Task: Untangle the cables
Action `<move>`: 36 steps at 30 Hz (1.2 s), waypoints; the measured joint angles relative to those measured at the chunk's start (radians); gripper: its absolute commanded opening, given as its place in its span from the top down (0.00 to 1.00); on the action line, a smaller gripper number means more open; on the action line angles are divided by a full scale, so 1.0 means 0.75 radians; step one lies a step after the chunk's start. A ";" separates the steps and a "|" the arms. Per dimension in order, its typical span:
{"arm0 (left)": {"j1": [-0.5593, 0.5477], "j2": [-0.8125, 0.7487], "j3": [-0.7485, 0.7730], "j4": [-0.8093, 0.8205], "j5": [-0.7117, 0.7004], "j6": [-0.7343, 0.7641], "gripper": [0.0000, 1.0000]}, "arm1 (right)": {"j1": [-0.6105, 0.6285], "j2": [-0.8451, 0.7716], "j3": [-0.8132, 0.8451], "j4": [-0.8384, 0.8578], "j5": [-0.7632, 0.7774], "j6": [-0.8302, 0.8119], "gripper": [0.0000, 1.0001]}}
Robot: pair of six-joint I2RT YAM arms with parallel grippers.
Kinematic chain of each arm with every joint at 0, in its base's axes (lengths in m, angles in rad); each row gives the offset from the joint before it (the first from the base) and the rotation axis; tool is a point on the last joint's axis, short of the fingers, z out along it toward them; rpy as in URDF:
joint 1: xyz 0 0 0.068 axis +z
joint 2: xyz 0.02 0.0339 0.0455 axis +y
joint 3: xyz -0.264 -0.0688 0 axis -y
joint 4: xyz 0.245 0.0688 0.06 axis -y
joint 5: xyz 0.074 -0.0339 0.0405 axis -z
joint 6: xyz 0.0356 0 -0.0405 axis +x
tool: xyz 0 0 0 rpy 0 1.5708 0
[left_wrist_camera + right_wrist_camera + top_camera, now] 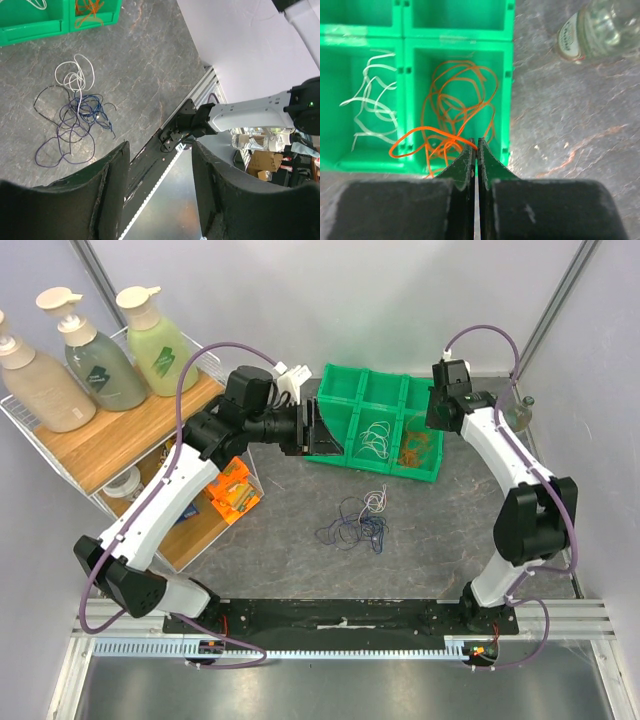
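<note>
- Top external view: the tangle of cables is sitting on the bench, out in the open between the two arms and just on the base side of the green tray.
- The left claw is hanging at the tray's left end and the right claw is hovering over the tray's right-hand compartment.
- I'm reading the left one as a bit closer to the pile. The pile is stretching diagonally, with its white end pointing toward the tray.
- Left wrist view: the left claw is standing spread, with nothing between its fingers.
- The tangle is lying up and to the left of the fingers, well apart from them. The white cable is looping at the far end, the blue cable is trailing at the near end, and a black cable is curling off to the side.
- So I'm guessing the next grab is asking for a swing that way and then down.
- Right wrist view: the right claw is pressed together right above the compartment holding the orange cables.
- One orange strand is running right up to its tips. I can't tell whether it's actually being pinched.
- The white cables are lying in the next compartment over, and a glass bottle is standing on the bench beside the tray.
</note>
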 measured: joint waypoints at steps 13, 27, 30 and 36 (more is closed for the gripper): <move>0.000 -0.079 -0.040 -0.018 -0.020 0.014 0.42 | -0.020 0.269 0.186 0.197 0.208 -0.181 1.00; 0.000 -0.079 -0.042 -0.020 -0.033 0.015 0.42 | -0.007 0.282 -0.027 0.331 0.175 -0.198 1.00; 0.000 -0.079 -0.042 -0.020 -0.033 0.015 0.42 | -0.001 0.251 -0.148 0.322 0.148 -0.179 1.00; 0.000 -0.077 -0.042 -0.020 -0.022 0.015 0.42 | 0.007 0.259 -0.188 0.314 0.138 -0.163 1.00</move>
